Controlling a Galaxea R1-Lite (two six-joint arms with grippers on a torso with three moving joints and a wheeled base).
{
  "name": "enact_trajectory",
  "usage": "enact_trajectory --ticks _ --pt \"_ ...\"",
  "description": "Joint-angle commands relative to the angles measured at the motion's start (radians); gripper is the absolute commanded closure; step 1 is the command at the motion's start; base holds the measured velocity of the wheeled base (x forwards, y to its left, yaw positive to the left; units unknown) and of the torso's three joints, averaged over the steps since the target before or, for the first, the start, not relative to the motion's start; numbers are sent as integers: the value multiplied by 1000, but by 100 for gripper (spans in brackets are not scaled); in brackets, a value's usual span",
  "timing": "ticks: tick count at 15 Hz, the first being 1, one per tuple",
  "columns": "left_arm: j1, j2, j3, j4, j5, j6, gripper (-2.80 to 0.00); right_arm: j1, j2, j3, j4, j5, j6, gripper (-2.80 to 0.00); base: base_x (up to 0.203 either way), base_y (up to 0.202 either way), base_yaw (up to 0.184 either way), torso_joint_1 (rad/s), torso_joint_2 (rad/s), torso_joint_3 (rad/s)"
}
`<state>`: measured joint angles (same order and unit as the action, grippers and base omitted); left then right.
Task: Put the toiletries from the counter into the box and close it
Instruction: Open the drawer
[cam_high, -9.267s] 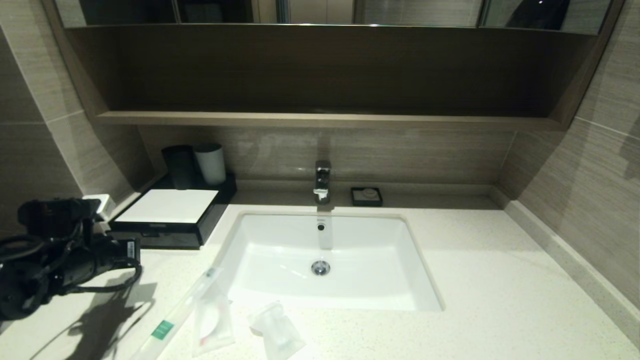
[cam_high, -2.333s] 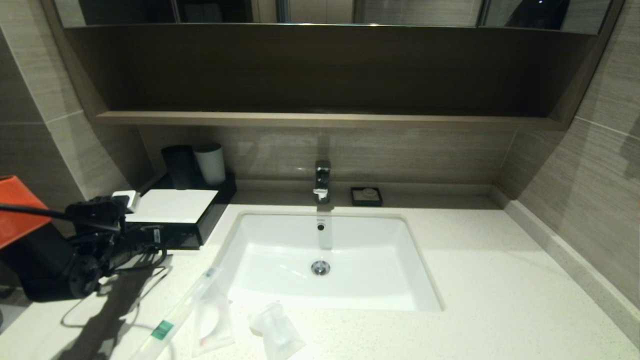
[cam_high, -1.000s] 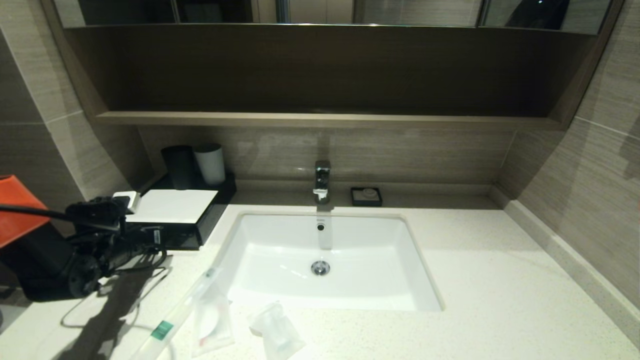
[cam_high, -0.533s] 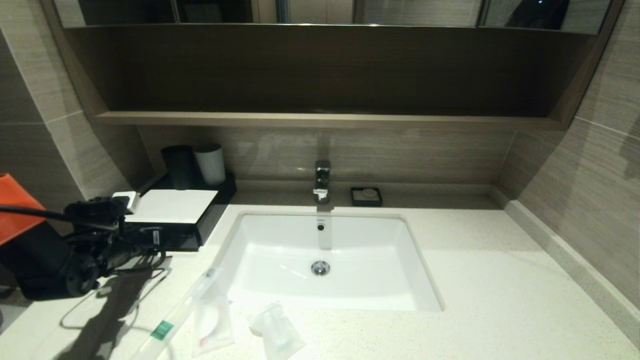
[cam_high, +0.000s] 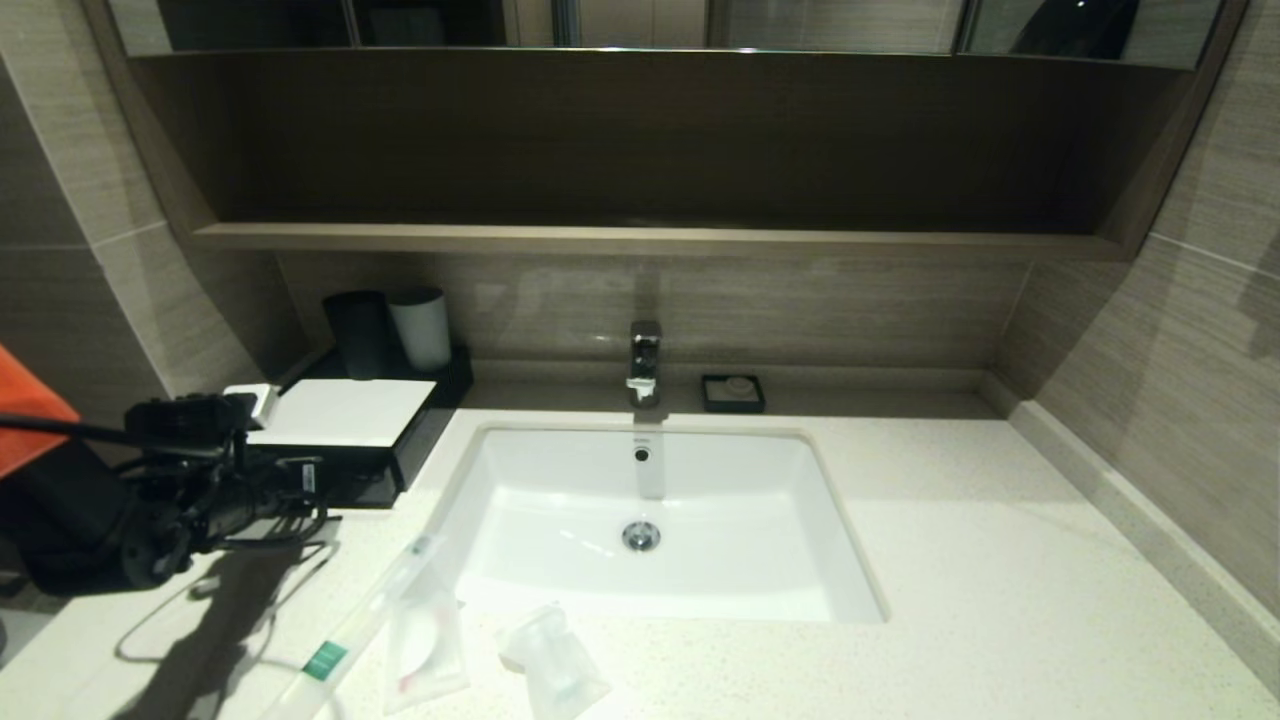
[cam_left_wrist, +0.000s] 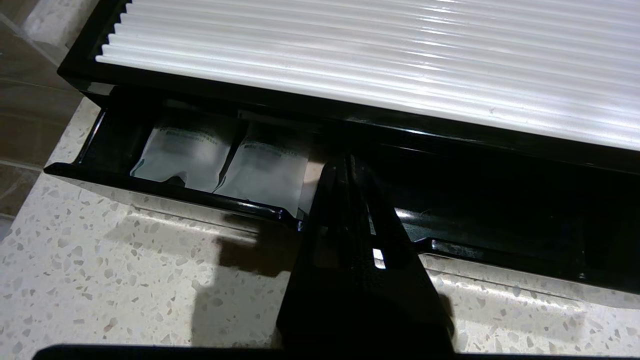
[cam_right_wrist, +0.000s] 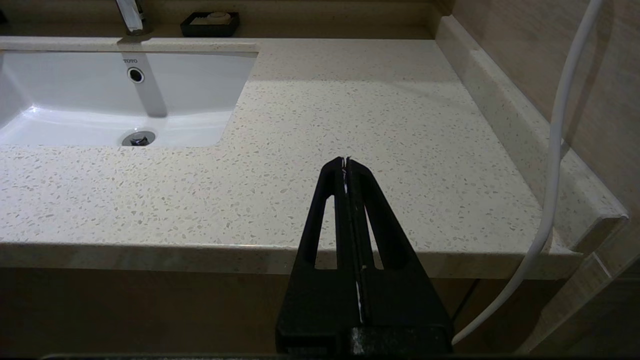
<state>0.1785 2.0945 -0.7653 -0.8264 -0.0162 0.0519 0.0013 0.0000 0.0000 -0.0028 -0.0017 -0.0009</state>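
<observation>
Head view: left of the white basin (cam_high: 650, 520), the left gripper (cam_high: 318, 478), fingers pressed together and pinching nothing, sits at the front of the black box (cam_high: 400, 445), whose drawer (cam_left_wrist: 165, 192) stands partly pulled out with two white sachets (cam_left_wrist: 225, 162) lying inside it. On the counter (cam_high: 1000, 600) at the basin's front-left corner lie the long toothbrush packet (cam_high: 350, 630) with its green label, a flat packet (cam_high: 425, 640) touching it, and a third clear packet (cam_high: 555, 665) just beside that. Off the counter's front edge, right of the basin, the right gripper (cam_right_wrist: 346, 161) hangs parked with its fingers pressed together.
</observation>
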Motion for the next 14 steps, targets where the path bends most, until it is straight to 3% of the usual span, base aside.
enact_trajectory --ticks 1,14 --pt "0 -6 0 3 1 2 0 0 0 2 0 0 1 0 0 0 0 0 0 0" --pt "-2 -63 -3 114 1 2 0 0 0 2 0 0 -1 0 0 0 0 0 0 0"
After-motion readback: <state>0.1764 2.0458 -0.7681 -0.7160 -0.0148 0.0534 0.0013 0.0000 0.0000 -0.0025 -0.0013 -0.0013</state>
